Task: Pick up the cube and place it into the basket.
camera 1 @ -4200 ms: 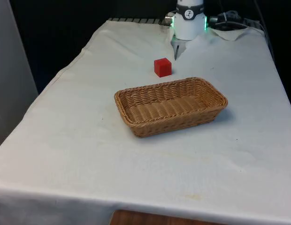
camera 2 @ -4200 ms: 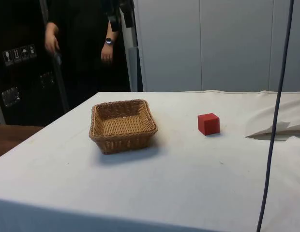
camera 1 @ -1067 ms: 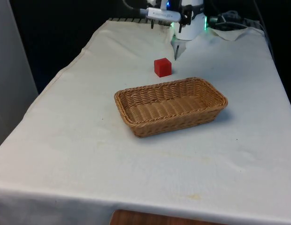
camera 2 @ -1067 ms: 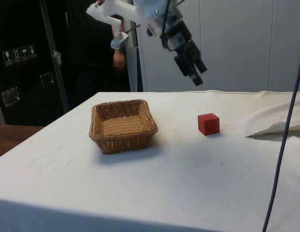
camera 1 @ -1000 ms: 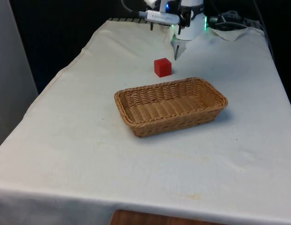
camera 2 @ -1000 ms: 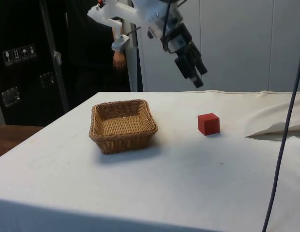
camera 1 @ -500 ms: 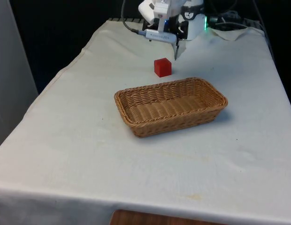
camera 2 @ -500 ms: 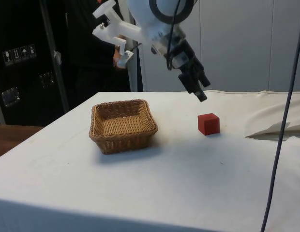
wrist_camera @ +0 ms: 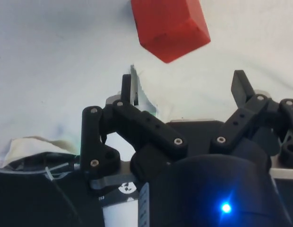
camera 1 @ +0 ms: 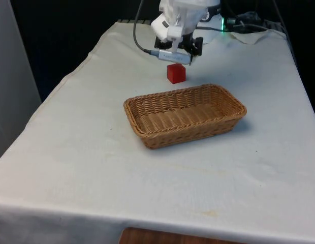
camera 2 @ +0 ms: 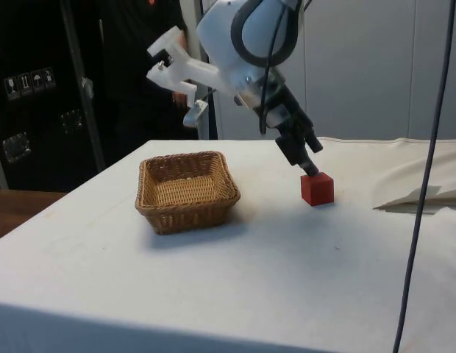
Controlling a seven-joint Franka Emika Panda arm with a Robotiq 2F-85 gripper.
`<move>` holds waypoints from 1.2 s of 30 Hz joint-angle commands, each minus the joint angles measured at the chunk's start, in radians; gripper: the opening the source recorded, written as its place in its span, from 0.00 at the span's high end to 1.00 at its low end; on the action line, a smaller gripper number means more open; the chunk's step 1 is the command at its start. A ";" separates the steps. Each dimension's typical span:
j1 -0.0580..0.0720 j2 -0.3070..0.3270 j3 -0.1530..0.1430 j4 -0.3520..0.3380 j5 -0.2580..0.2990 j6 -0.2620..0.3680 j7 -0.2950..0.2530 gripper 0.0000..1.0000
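Observation:
The red cube [camera 1: 176,73] sits on the white cloth just beyond the wicker basket's [camera 1: 185,114] far rim. My gripper [camera 1: 179,61] hangs right above it, tilted, with its fingertips almost at the cube's top. From the side, the gripper [camera 2: 310,169] is at the cube's [camera 2: 317,188] upper edge, and the basket [camera 2: 187,190] stands apart from it. In the wrist view the cube [wrist_camera: 170,26] lies just ahead of the gripper [wrist_camera: 184,87], whose fingers [wrist_camera: 129,87] are spread open with nothing between them.
A fold of bunched white cloth [camera 2: 423,195] lies past the cube near the robot's base [camera 1: 249,33]. A dark cable [camera 2: 423,184] hangs in front of the side camera. A person in dark clothes [camera 2: 132,73] stands behind the table.
The arm has come down from above the table and swung over the cube; the gripper now hovers just above it. Cube and basket have not moved.

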 commanded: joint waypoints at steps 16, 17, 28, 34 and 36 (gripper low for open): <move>0.001 0.108 0.001 0.001 0.040 0.085 -0.028 0.00; -0.004 0.115 0.004 0.001 0.049 0.097 -0.037 0.00; -0.002 0.150 -0.002 0.009 0.045 0.108 -0.046 0.00; -0.002 0.160 -0.002 0.010 0.044 0.110 -0.045 0.00; -0.001 0.165 -0.001 0.012 0.044 0.111 -0.044 0.03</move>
